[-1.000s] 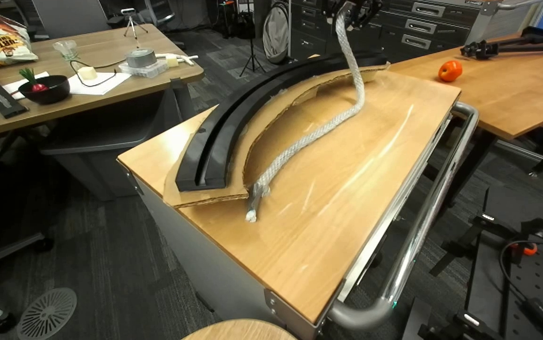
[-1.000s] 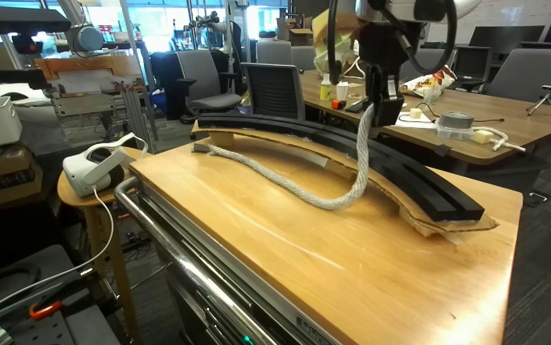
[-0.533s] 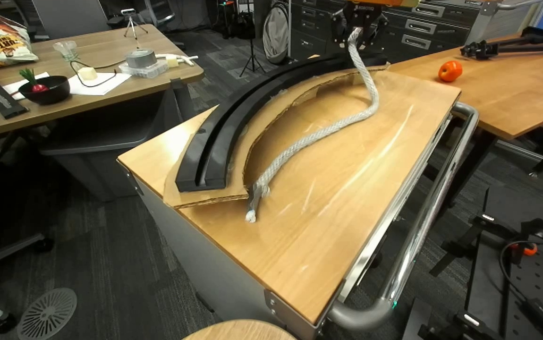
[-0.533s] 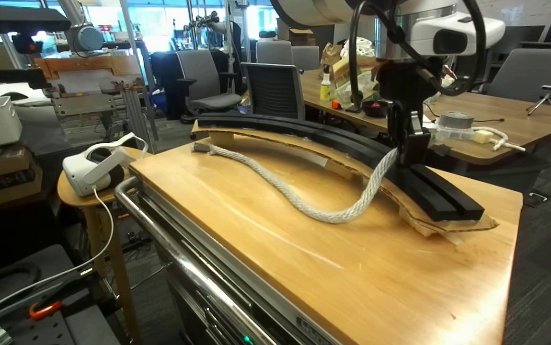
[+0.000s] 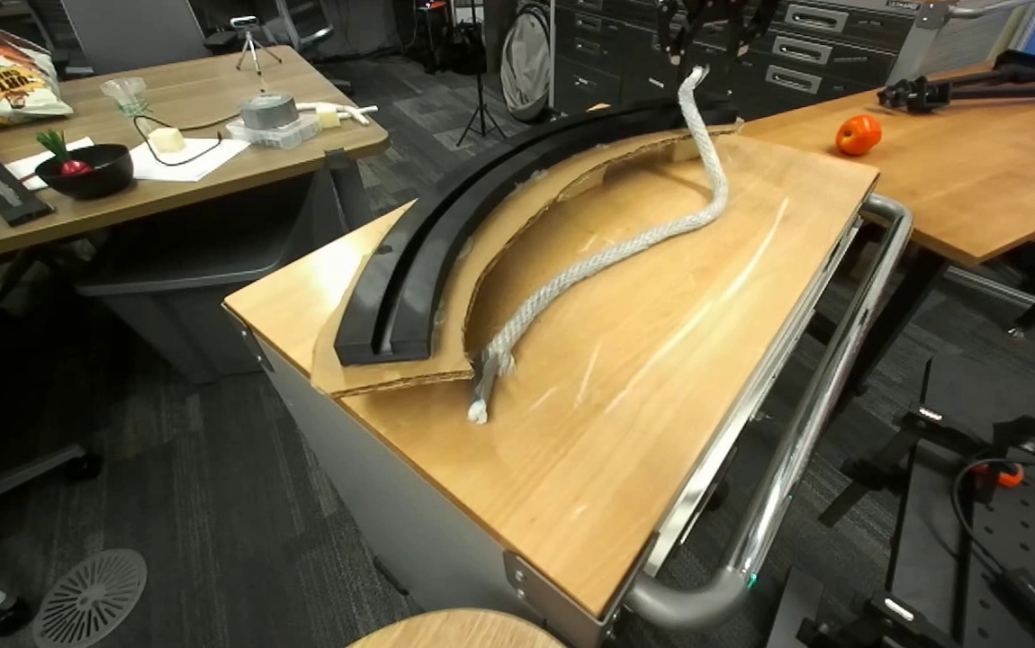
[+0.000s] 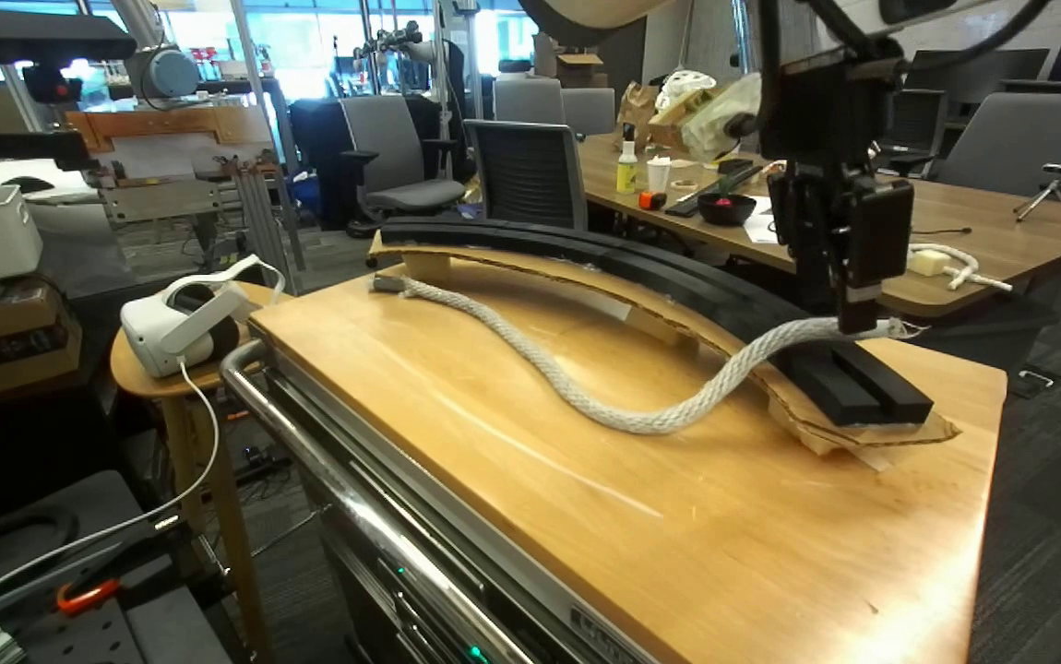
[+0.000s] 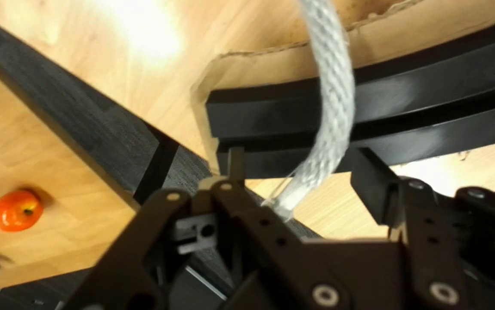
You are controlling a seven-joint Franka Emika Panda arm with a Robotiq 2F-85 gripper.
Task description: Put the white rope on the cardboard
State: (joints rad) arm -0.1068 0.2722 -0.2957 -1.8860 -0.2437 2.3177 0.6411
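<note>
Both wide-spread gripper fingers (image 7: 370, 183) flank the braided rope (image 7: 338, 94); withdrawing straight should lay it across the cardboard arc (image 7: 385, 43)

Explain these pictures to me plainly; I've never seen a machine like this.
It's a robot arm ending in a two-fingered gripper. Two cameras watch from outside; a third rides on its wrist, looking down past the fingers. The wooden top carries an arc of cardboard with a grooved black track on it. The rope lies partly on the wooden top, then slopes up over the track to the gripper. Nothing looks held: the fingers stand apart, with the rope's end between them.
</note>
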